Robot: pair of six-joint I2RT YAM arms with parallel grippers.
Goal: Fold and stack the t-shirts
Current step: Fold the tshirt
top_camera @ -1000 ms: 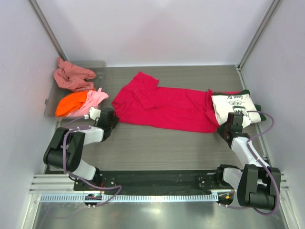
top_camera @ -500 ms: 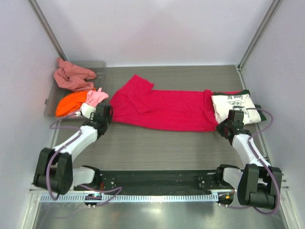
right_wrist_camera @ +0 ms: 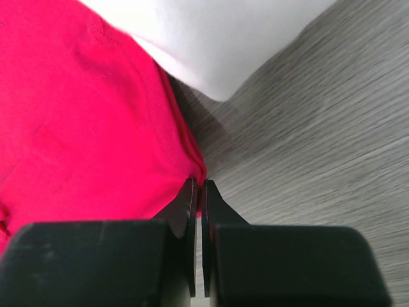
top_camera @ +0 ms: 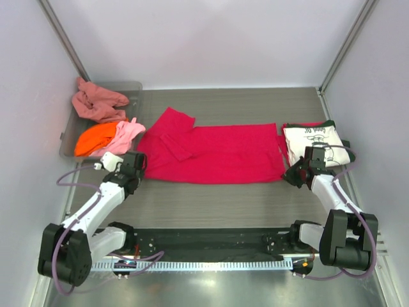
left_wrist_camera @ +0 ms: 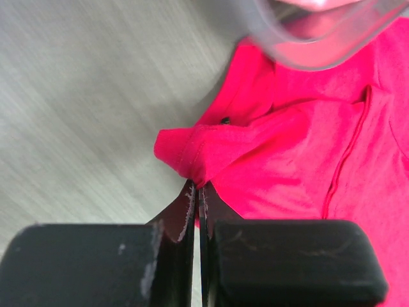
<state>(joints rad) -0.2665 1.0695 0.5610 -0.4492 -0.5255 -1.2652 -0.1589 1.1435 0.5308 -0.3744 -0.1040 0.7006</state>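
Left gripper (left_wrist_camera: 197, 188) pinched tight on corner of red t-shirt (top_camera: 217, 153); right gripper (right_wrist_camera: 198, 185) clamped on opposite hem corner. Shirt lay stretched flat on table (top_camera: 211, 192) between them. Cream t-shirt (top_camera: 316, 142) sat folded at right, seemingly atop dark green t-shirt (top_camera: 330, 123). Orange t-shirt (top_camera: 94, 138) and salmon t-shirt (top_camera: 96, 103) lay in bin (top_camera: 66, 142), far left.

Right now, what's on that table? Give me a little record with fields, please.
red shirt: laid out across the middle, held at both near corners
left end effector: shut on red shirt, near-left corner
right end effector: shut on red shirt, near-right corner
cream shirt: folded, far right
bin: far left
in bin: salmon shirt, orange shirt, pink shirt
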